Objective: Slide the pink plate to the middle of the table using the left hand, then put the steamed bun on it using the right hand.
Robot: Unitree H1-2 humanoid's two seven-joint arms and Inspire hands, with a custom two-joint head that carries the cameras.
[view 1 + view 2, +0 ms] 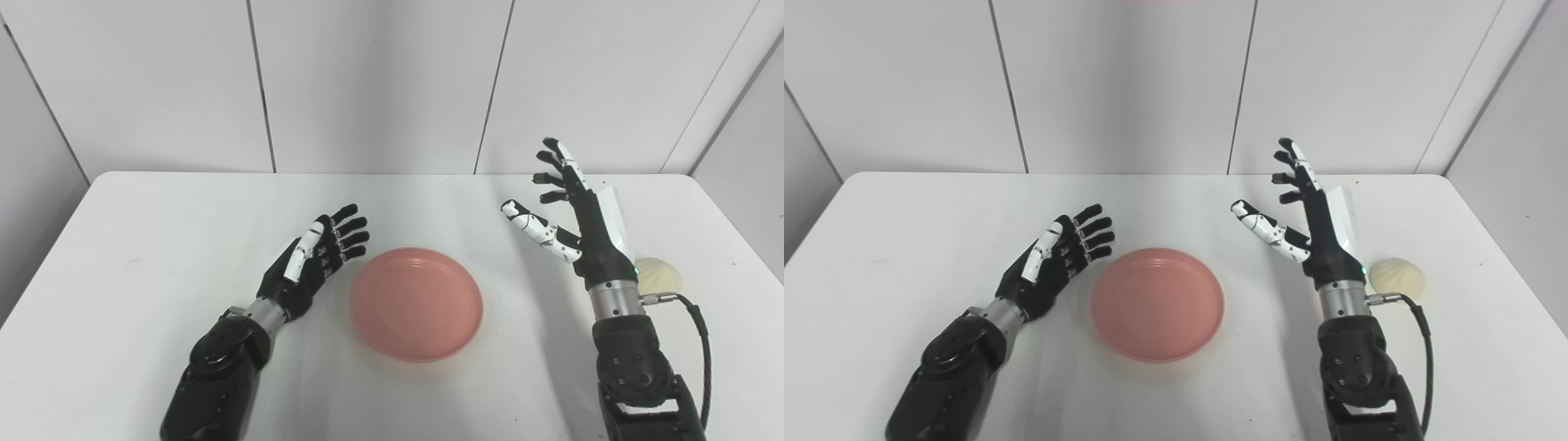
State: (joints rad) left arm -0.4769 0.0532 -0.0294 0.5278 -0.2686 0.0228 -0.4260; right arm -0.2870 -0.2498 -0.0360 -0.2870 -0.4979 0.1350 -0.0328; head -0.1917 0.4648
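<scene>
Simply pale, round, pleated steamed bun (1397,278)

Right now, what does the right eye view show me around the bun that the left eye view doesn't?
Only the right eye view shows nearly the whole steamed bun, standing clear to the right of the right hand's wrist, with bare table beyond it. Only the left eye view has that wrist overlapping the bun's left edge, so part of it is hidden there. Both show the pink plate near the table's middle with nothing on it, the left hand open beside its left rim, and the right hand open and raised, holding nothing.
</scene>
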